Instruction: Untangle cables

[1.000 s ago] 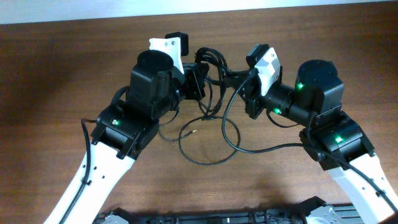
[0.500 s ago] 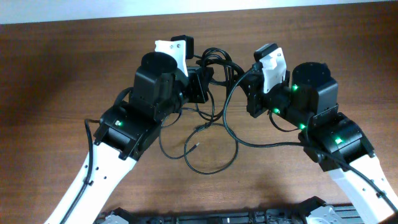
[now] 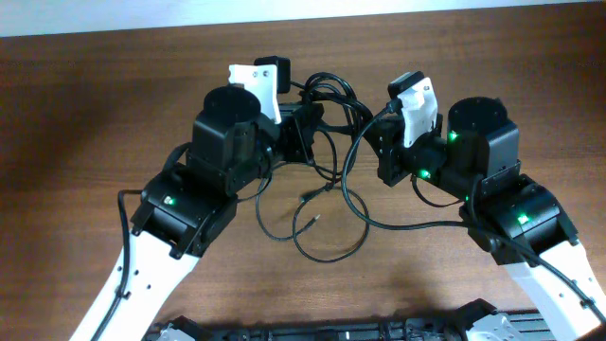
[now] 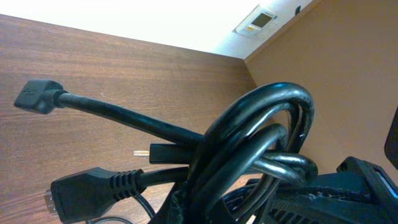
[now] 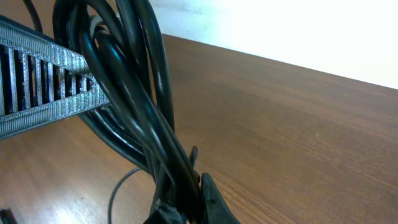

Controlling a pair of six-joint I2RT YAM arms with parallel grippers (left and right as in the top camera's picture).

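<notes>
The cables [image 3: 331, 95] are glossy black cords bunched between my two grippers at the far middle of the table. Loose loops [image 3: 327, 248] trail from the bunch toward me, with a metallic-tipped end [image 3: 315, 216] inside them. My left gripper [image 3: 305, 133] is shut on the left side of the bunch. In the left wrist view the coiled cables [image 4: 267, 137] fill the jaws [image 4: 249, 208], and three plug ends [image 4: 37, 98] stick out left. My right gripper [image 3: 383, 150] is shut on the right side. In the right wrist view the cords [image 5: 134, 93] run down into its fingers [image 5: 189, 202].
The brown wooden table [image 3: 85, 123] ends at a white wall along the far edge [image 3: 142, 19]. My left gripper's ribbed finger [image 5: 43, 93] shows at the left of the right wrist view. Thick arm wires run along both arms.
Both grippers have shifted slightly, keeping hold of the bunch. The loose loops hanging above the table have moved to the right and toward me.
</notes>
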